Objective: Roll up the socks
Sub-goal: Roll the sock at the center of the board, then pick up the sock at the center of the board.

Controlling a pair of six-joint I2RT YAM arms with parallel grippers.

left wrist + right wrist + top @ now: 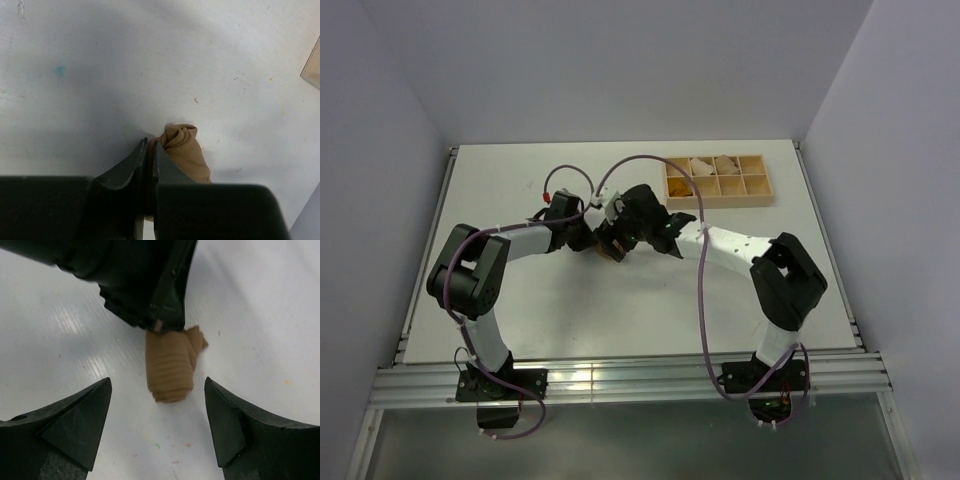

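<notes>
Tan sock [170, 367] lies nearly rolled, pinched by the clenched left gripper [150, 141], while the right gripper [157, 385] straddles it, jaws released, probably needing to grip and tuck the cuff.

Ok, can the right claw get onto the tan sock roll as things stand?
Probably yes. The right claw is open, with the tan sock roll just ahead between its fingers. The left claw, shut, sits at the roll's far end, so grip the near end.

The sock [170, 365] is matt, ribbed knit cloth. Beneath the sock, the table [260, 315] looks smooth, faintly glossy and lightly speckled. Flanking the sock, the fingers [75, 420] look matt black plastic.
</notes>
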